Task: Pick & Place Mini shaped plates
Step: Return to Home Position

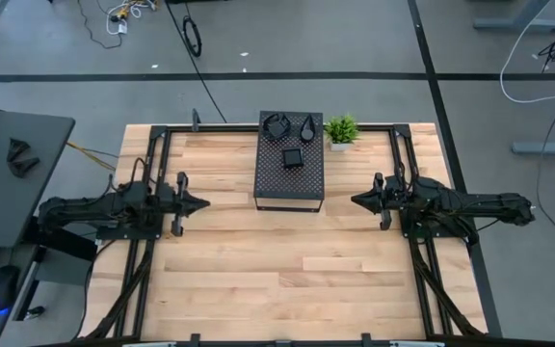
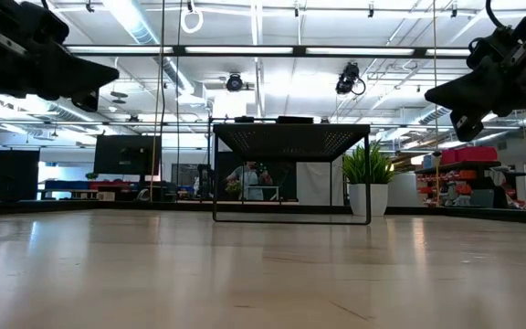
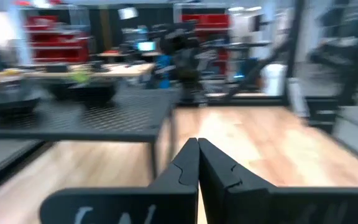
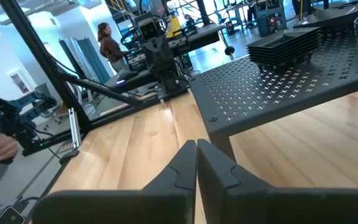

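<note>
- Standing at the far middle of the bench [image 1: 287, 270]: one black perforated shelf [image 1: 270, 183], its long axis running from the far edge toward the near one.
- Mini shaped plates, all on the shelf top, in three stacks: rounded leaf stack [image 1: 277, 126] at the far left corner, teardrop stack [image 1: 307, 126] at the far right, and square stack [image 1: 293, 159] nearer the middle. The right wrist view shows the square stack [image 4: 284, 46] neatly piled.
- No plate shows on the bench boards outside the shelf.
- Left arm [image 1: 114, 207]: lies level at the bench's left side. The left jaws point inward at the shelf's near left corner, pressed together and holding nothing.
- Right arm [image 1: 461, 204]: the mirror of the left, at the right side. The right jaws are likewise closed tight and empty.
- Governing relation: the plates lie between the two arms, ahead of and beyond both tips. The square stack is closest to either arm. The leaf stack falls to the left arm's side and the teardrop stack to the right's.
- Potted plant [image 1: 342, 130]: just beside the shelf's far right corner (not part of the job).
- Status, as a judgement: stacking looks complete, and both arms are parked clear of the shelf.
</note>
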You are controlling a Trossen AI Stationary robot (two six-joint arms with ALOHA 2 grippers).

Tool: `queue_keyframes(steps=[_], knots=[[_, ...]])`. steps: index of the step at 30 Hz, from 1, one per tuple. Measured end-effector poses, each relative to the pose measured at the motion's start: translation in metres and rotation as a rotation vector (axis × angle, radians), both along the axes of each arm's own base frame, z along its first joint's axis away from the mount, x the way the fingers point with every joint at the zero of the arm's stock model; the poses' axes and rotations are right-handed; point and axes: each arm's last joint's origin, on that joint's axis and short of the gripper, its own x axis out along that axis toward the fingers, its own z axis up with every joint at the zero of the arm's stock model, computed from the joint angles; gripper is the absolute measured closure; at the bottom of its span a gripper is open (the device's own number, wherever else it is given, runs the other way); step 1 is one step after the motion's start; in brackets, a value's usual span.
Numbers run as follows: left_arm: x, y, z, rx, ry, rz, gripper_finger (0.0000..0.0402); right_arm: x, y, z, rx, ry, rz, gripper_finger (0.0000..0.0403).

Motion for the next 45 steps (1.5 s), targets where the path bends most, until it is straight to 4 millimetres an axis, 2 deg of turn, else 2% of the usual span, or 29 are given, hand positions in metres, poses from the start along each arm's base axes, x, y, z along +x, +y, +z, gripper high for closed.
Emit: queue_keyframes(steps=[4, 12, 25, 32, 40, 45], knots=[[0.001, -0.003, -0.001, -0.018, 0.007, -0.092, 0.0397, 0.0, 0.0, 0.0, 0.0, 0.0, 0.0, 0.0386], [0.002, -0.001, -0.002, -0.027, 0.019, -0.03, 0.0372, 0.0, 0.0, 0.0, 0.0, 0.0, 0.0, 0.0386], [0.002, -0.001, -0.001, -0.027, 0.011, -0.026, 0.037, 0.0, 0.001, 0.0, 0.0, -0.002, 0.005, 0.0386], [0.002, -0.001, -0.001, -0.027, 0.009, -0.025, 0.0369, -0.006, 0.003, 0.01, -0.006, -0.118, 0.024, 0.0386], [0.002, -0.001, -0.001, -0.027, 0.007, -0.025, 0.0369, -0.005, 0.006, 0.007, -0.277, -0.075, 0.053, 0.0386], [0.002, -0.001, -0.001, -0.027, 0.007, -0.025, 0.0369, -0.005, 0.008, 0.007, -0.289, -0.079, 0.082, 0.0386]])
